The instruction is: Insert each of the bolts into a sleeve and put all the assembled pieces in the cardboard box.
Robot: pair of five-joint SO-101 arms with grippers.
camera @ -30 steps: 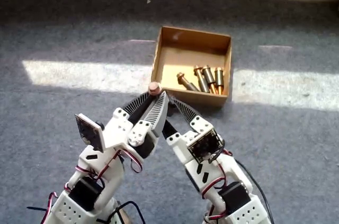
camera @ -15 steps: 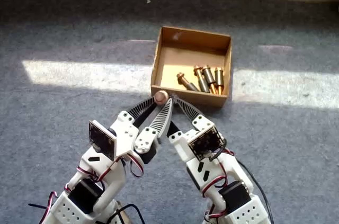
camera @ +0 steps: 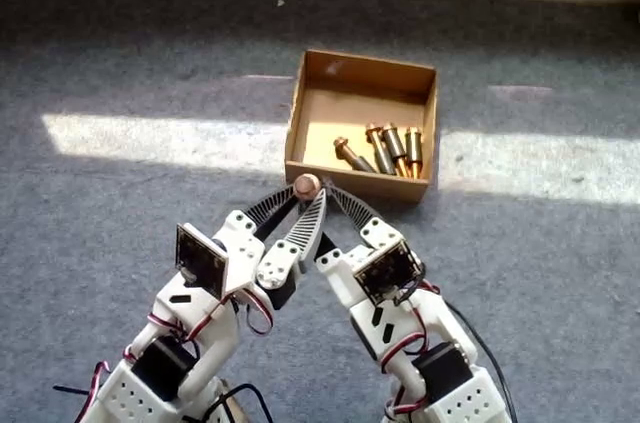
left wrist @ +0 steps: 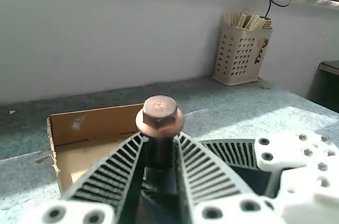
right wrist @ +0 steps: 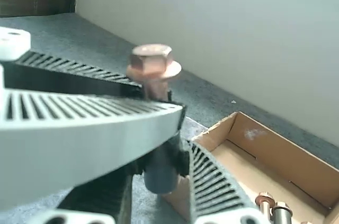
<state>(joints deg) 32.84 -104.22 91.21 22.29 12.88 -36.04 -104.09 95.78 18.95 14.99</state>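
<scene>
Just outside the wall of the cardboard box that faces the arms, both hands meet over the grey worktop. The left hand is pressed onto a copper-headed bolt, holding it upright with its head above the fingertips. The right hand pinches a dark sleeve directly below that bolt. Inside the box, four assembled pieces lie side by side in its near-right part.
</scene>
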